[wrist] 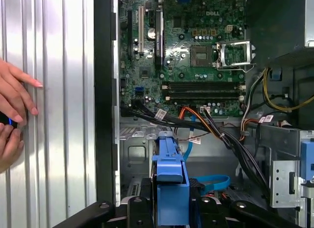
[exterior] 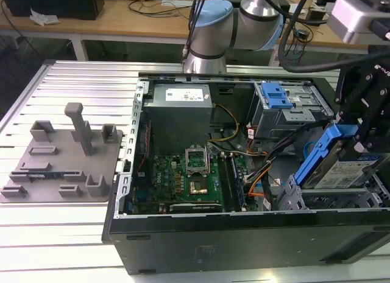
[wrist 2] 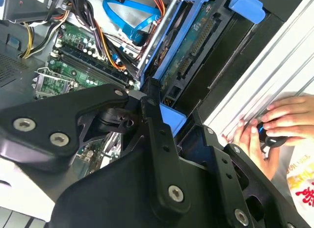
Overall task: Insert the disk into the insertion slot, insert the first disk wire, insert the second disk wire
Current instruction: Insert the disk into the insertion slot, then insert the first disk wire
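The gripper (exterior: 361, 140) jaws look clamped on the disk (exterior: 344, 170) by its blue frame, though the grip pts are partly hidden. Disk hangs tilted, low end partly in the slot (exterior: 291, 198), not fully in yet. Ahead of the jaws the blue wire (wrist: 212, 181) loops on the case floor. A black/orange cable bundle (wrist: 216, 132) crosses beyond it, next to the motherboard (wrist: 196, 56). A person's hands (wrist: 13, 96) rest on the ribbed table (wrist: 64, 90) outside the case wall, well off from the jaws.

disk (exterior: 346, 170): one, in a blue carrier
first disk wire (wrist: 212, 182): one
computer case (exterior: 244, 249): one, open
motherboard (exterior: 183, 179): one
power supply box (exterior: 180, 109): one
grey fixture plate (exterior: 61, 167): one, exterior view's left
robot arm (exterior: 222, 27): one
hands (wrist 2: 287, 117): two
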Available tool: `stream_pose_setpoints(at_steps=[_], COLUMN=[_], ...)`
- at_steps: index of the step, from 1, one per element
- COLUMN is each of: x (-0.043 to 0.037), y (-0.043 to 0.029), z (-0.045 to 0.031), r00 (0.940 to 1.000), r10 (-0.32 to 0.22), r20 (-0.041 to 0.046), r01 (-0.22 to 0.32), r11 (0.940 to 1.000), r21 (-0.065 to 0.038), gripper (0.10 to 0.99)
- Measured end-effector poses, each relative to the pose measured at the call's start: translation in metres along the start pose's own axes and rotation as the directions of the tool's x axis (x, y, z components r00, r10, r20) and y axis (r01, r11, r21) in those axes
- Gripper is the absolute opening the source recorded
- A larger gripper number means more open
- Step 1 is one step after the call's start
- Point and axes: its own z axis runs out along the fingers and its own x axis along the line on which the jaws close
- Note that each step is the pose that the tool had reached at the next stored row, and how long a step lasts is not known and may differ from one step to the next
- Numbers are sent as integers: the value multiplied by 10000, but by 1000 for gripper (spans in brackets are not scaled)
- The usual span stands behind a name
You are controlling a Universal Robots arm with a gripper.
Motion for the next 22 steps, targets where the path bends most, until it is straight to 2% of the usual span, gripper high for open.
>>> stream_pose_setpoints(at_steps=[10, 11, 12, 13, 22], x=[4, 4, 4, 5, 5], y=[1, 1, 1, 2, 1], z=[142, 152, 154, 155, 155], r00=[10000, 10000, 10000, 10000, 10000], r10=[-1, -2, -3, -1, -25], r20=[-1, -2, -2, 0, 0], r01=[1, 2, 3, 1, 25], r11=[10000, 10000, 10000, 10000, 10000], r21=[0, 0, 0, -1, 0], gripper=[365, 435, 435, 502, 502])
